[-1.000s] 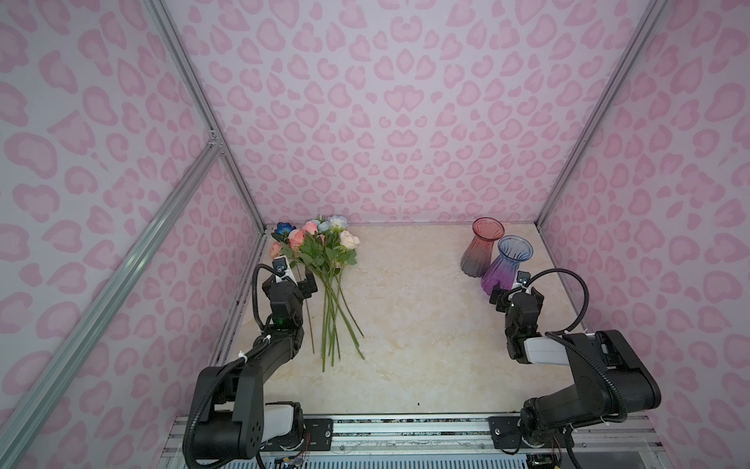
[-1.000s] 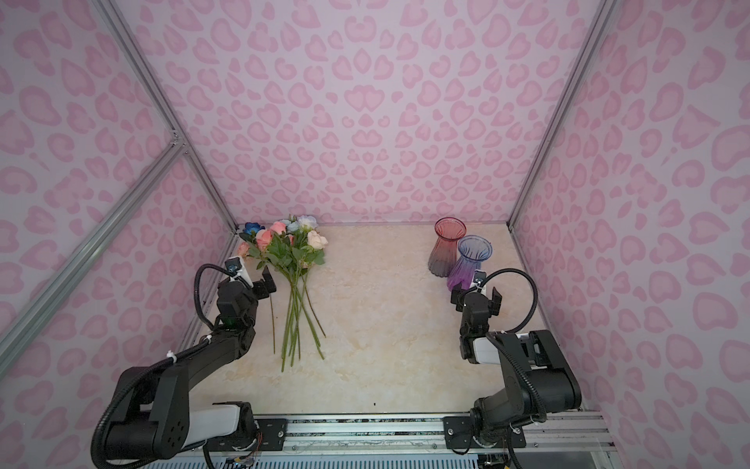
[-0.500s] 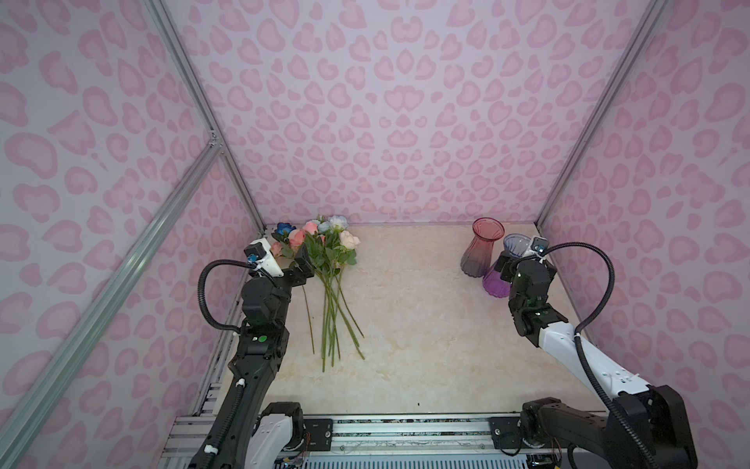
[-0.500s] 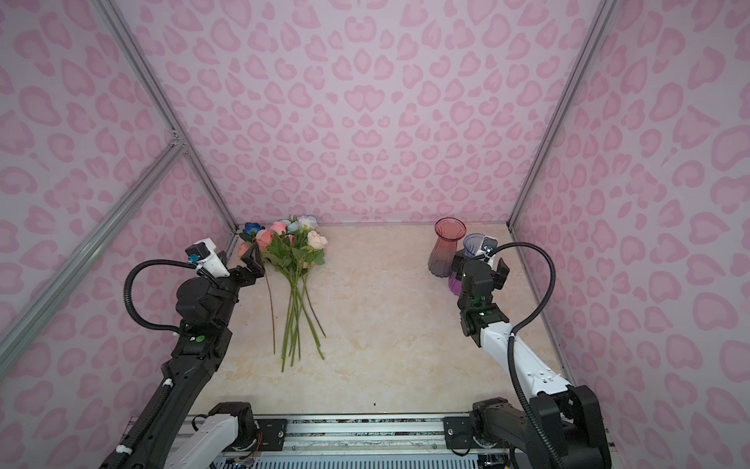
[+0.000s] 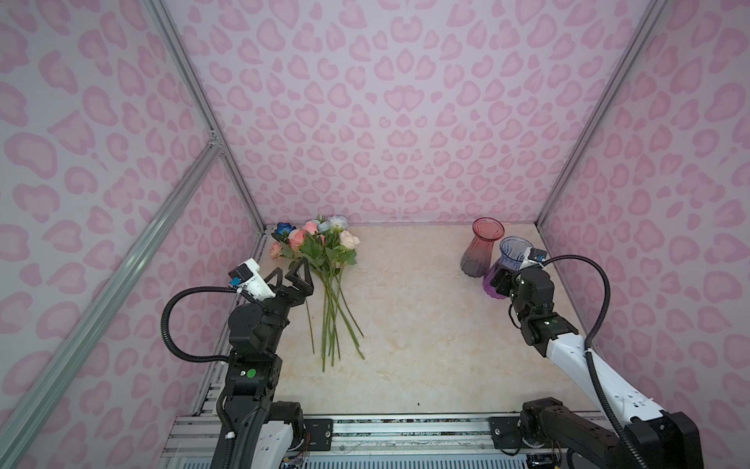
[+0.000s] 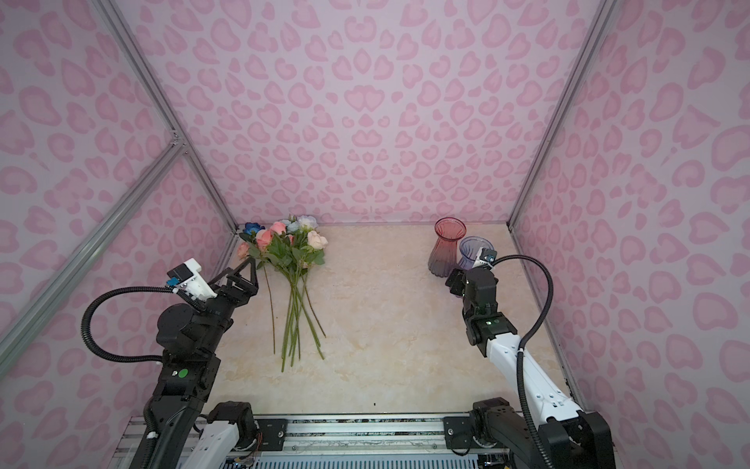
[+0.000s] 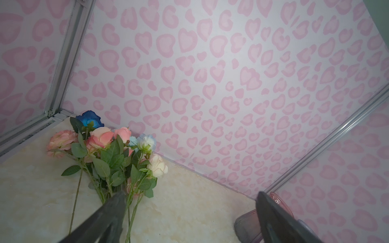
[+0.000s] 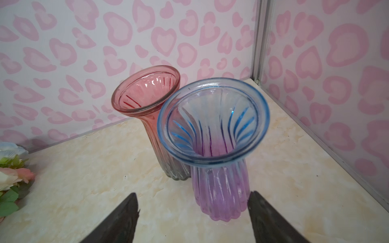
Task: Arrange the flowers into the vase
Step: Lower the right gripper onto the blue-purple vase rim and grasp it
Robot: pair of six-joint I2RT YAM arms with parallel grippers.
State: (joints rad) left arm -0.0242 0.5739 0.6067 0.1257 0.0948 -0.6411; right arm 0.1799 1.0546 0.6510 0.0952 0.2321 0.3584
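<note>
The flowers (image 5: 324,256) lie flat on the surface (image 5: 426,325) at its back-left corner. Their long axis runs front to back: the coral, pink, cream and blue heads crowd against the back wall (image 5: 385,122), and the cut stem ends point toward the front rail (image 5: 406,426), fanning out a little. One thin stem lies slightly apart on the left of the bunch.

The left gripper (image 5: 290,266) hangs just left of the leaves and angles toward the heads. Its jaws stand wide open and hold nothing, and the wrist view shows the stems passing behind one dark finger (image 7: 113,210).

At the back right, two fluted glass vases stand upright with their rims touching: a red vase (image 5: 483,247) and, nearer the side wall, a blue-and-purple vase (image 5: 512,251). The right gripper (image 8: 193,194) is raised in front of the blue-and-purple vase, its jaws spread well apart and gripping nothing. One finger (image 8: 265,214) only appears close to the vase's lower body in the wrist view.

A broad stretch of bare surface separates the bunch from the vases. Both sit close to the walls and the aluminium corner posts (image 5: 568,162).
</note>
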